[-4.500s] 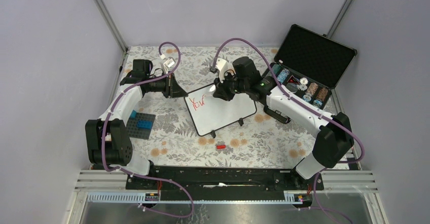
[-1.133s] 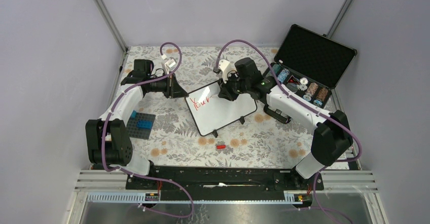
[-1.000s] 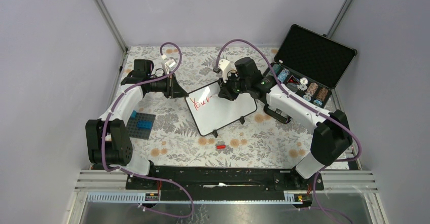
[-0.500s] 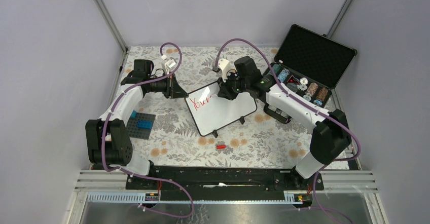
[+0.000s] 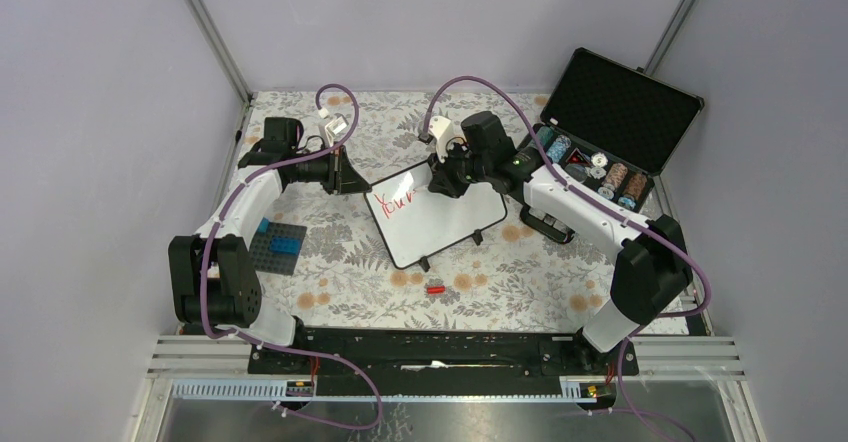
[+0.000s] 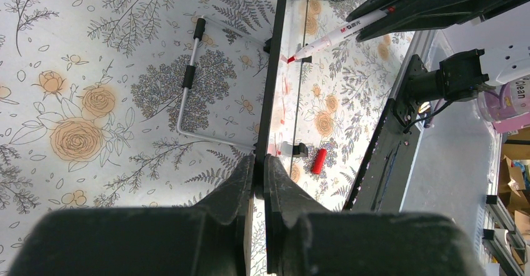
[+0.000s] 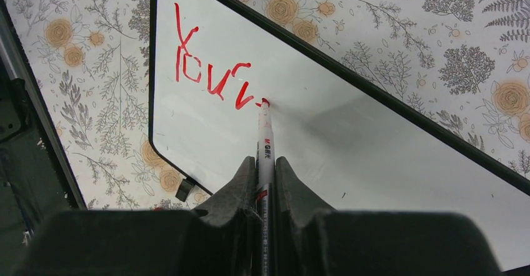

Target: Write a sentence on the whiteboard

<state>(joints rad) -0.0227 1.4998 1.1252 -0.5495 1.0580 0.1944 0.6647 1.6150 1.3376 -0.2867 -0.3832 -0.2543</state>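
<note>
The right pincer is clamped on a marker, whose red tip is pressed to the whiteboard at the end of the sentence, of which only a few slanted letters are written. The left pincer is closed on the whiteboard's rim. The whiteboard is set askew mid-counter; a red cap lies near its front edge.

Plain lavender walls enclose the table on three sides — its top covered by a floral cloth (grey ferns, orange roses) — with slim aluminium posts in the far corners.
</note>
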